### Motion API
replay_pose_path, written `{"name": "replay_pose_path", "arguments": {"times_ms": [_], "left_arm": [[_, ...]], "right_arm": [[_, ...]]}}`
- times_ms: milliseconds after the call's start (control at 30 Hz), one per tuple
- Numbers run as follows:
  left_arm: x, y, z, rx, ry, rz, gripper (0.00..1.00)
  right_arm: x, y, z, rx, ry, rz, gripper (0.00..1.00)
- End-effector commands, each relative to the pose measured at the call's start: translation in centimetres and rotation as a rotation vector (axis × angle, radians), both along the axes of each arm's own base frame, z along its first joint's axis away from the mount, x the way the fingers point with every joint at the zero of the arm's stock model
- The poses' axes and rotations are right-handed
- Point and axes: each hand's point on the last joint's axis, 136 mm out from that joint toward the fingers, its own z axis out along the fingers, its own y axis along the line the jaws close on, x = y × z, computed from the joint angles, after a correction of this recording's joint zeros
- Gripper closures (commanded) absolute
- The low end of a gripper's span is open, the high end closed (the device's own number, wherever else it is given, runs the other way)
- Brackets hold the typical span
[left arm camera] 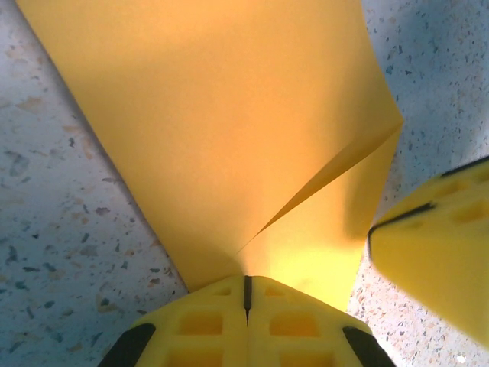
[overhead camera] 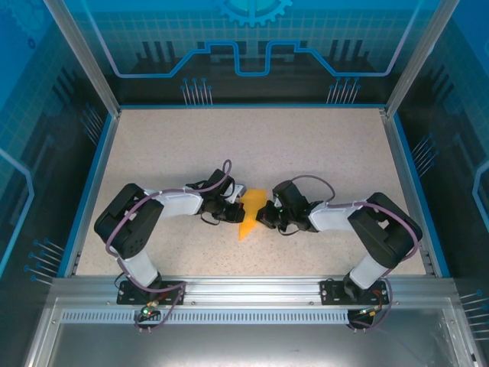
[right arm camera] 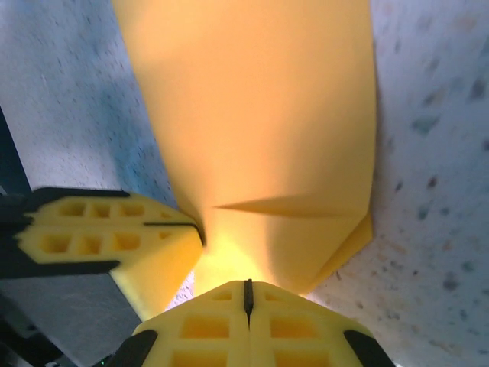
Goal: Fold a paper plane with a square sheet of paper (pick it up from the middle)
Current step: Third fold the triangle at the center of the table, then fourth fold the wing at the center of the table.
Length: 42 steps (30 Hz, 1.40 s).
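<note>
Pinching the orange paper (overhead camera: 249,218), left gripper (left arm camera: 246,280) and right gripper (right arm camera: 247,285) face each other. Its long axis (tip nearward) lies between them.

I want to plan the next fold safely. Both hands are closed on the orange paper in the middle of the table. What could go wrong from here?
1. The left hand and the right hand both pinch the orange paper; pulling in opposite directions might tear it.
2. The two hands sit very close together, so they could collide in the next move.
3. The crease looks soft and slanted; pressing it now may set a crooked fold.
</note>
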Motion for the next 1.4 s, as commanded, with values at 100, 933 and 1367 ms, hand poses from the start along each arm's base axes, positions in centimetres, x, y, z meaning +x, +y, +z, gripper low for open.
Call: {"name": "replay_pose_path", "arguments": {"times_ms": [100, 933, 1367], "left_arm": [[-1.8, 2.3, -3.1, 0.108, 0.083, 0.005, 0.99], [1.3, 0.4, 4.1, -0.011, -0.018, 0.095, 0.74], [0.5, -0.9, 3.1, -0.056, 0.059, 0.039, 0.85]], "right_arm": [[0.7, -1.9, -1.4, -0.095, 0.025, 0.017, 1.00], [1.8, -2.6, 1.1, 0.017, 0.081, 0.047, 0.66], [2.6, -1.3, 0.8, 0.064, 0.070, 0.090, 0.63]]}}
